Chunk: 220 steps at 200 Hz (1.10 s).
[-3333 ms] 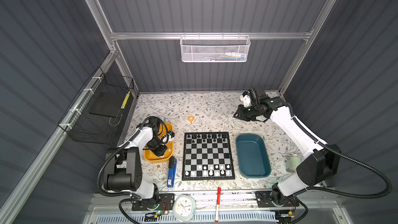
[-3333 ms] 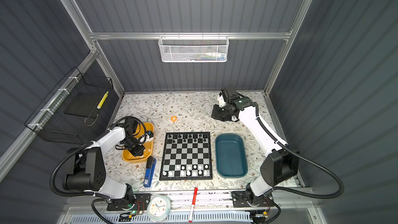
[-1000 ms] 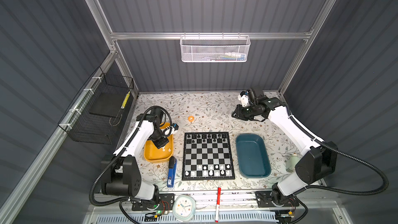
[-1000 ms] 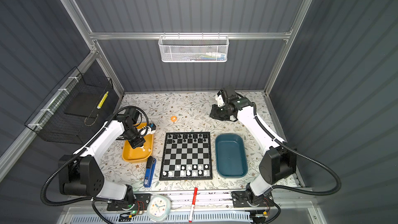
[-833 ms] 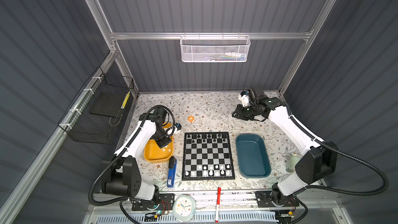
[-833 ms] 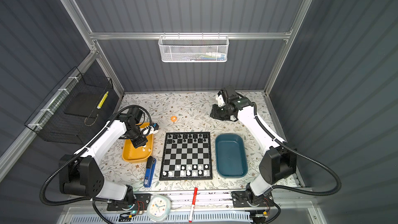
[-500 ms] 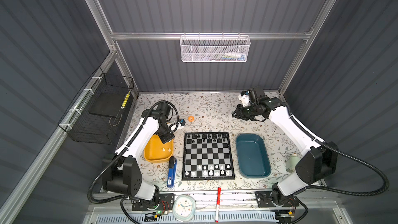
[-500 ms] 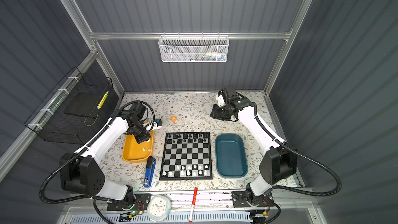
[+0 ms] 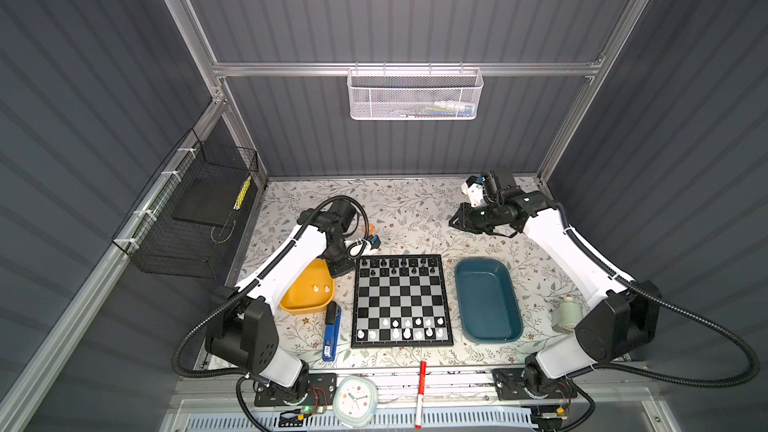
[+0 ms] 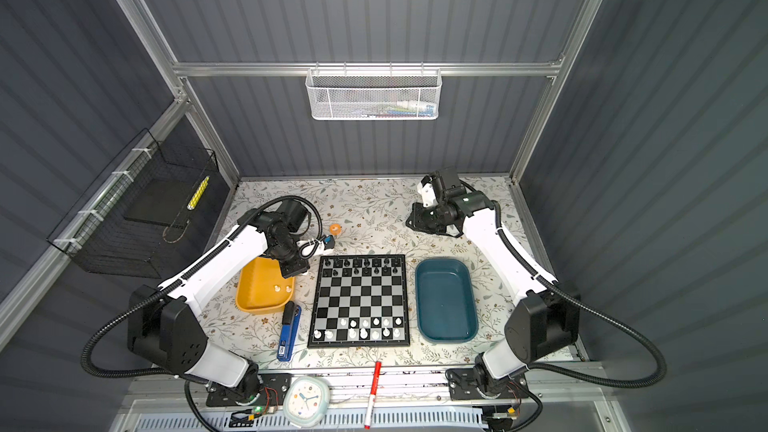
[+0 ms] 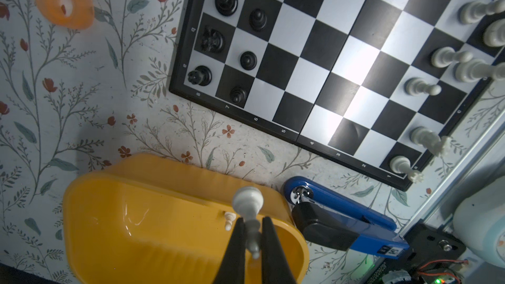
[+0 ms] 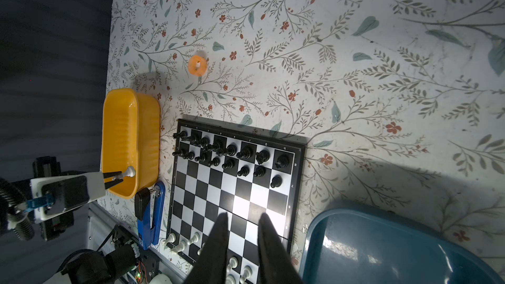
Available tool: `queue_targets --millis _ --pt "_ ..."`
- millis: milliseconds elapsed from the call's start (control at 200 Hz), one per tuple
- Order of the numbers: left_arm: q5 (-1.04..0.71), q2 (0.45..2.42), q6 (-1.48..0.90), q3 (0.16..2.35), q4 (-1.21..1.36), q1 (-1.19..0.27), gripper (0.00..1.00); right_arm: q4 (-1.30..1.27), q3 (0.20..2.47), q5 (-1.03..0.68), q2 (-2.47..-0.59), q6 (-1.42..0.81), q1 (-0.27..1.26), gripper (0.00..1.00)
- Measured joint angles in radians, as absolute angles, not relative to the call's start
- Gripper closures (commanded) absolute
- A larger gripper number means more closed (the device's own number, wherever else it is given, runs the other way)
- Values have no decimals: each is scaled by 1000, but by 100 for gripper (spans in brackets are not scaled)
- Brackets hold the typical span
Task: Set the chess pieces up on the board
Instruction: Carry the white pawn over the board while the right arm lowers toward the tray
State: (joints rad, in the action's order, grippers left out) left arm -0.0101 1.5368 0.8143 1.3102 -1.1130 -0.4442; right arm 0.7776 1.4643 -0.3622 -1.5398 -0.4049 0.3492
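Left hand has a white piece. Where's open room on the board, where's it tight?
Open: the four middle rows of the board, between the black pieces at the far edge and the white pieces at the near edge; also, it seems, two squares of the second near row, stapler side. Crowded: both end rows.

Both top views: high overhead, whole scene. Left wrist cam close, 11 o'clock of board [image 9: 401, 301]; right wrist farther, 1 o'clock. Both see board, yellow tray [image 11: 123, 228].
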Motion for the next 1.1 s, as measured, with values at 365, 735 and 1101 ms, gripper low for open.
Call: queue_targets --millis 365,735,1101 --pt "-10 1570 770 1310 -1104 -566 90 868 1467 -569 -1524 -390 339 75" --pt "-3 1569 699 1310 -1093 -677 90 997 1393 -625 -1349 -342 339 75" --pt "13 1560 602 1272 -1082 -796 90 1024 1280 -606 -1238 -337 339 75"
